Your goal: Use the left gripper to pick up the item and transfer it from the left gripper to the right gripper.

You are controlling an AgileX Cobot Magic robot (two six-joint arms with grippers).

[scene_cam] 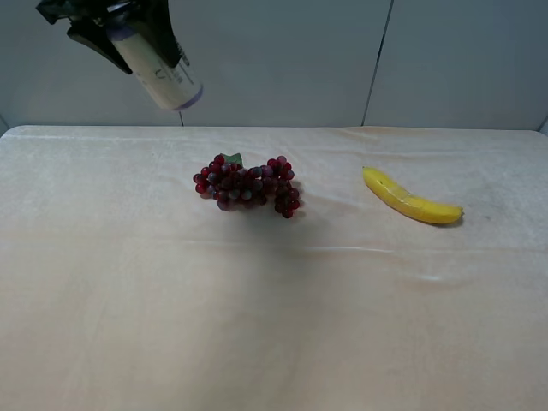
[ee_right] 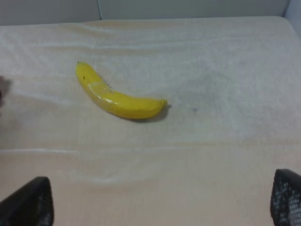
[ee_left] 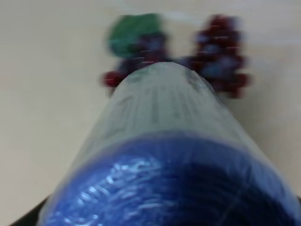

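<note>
The item (scene_cam: 159, 70), a cream-labelled roll with purple ends, hangs tilted high above the table at the far left. My left gripper (scene_cam: 128, 32) is shut on its upper part. In the left wrist view the roll (ee_left: 169, 150) fills the picture, blurred, pointing toward the grapes (ee_left: 216, 52). My right gripper is out of the exterior high view. In the right wrist view its two fingertips (ee_right: 28, 202) stand wide apart with nothing between them, above the cloth near the banana (ee_right: 117, 96).
A red grape bunch (scene_cam: 248, 183) lies mid-table. A yellow banana (scene_cam: 411, 199) lies at the right. A cream cloth (scene_cam: 274, 325) covers the table. A grey wall (scene_cam: 385, 60) stands behind.
</note>
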